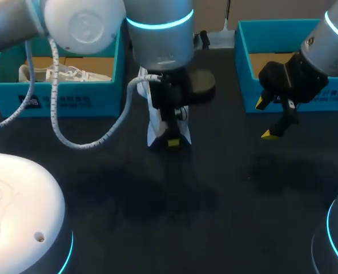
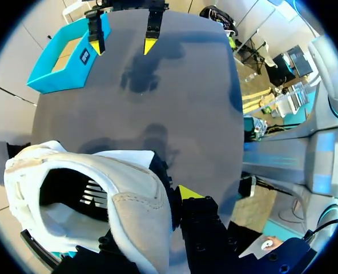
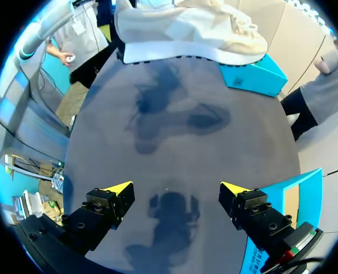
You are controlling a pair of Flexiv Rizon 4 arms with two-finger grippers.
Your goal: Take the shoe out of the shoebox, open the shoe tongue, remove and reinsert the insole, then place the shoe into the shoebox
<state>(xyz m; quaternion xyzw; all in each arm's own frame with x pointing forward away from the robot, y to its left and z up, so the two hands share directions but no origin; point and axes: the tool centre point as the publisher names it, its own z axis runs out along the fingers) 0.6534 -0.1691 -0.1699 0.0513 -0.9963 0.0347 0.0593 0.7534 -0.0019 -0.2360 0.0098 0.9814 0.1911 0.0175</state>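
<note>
A white shoe [image 1: 155, 120] hangs above the middle of the dark table [image 1: 214, 194], sole down, with my left gripper [image 1: 170, 137] shut on its heel collar. In the left wrist view the shoe's opening [image 2: 72, 194] faces the camera, and one yellow fingertip [image 2: 189, 193] presses its side wall. My right gripper [image 1: 270, 117] hovers open and holds nothing, near the right blue shoebox [image 1: 294, 63]. From the right wrist view the shoe [image 3: 186, 34] is far ahead of the right gripper [image 3: 176, 191], sole towards it.
A second white shoe [image 1: 72, 74] lies in the left blue shoebox [image 1: 55, 91] at the back left. A dark rounded object [image 1: 202, 84] sits behind the left gripper. The left arm's white cable [image 1: 83, 142] loops over the table's left part.
</note>
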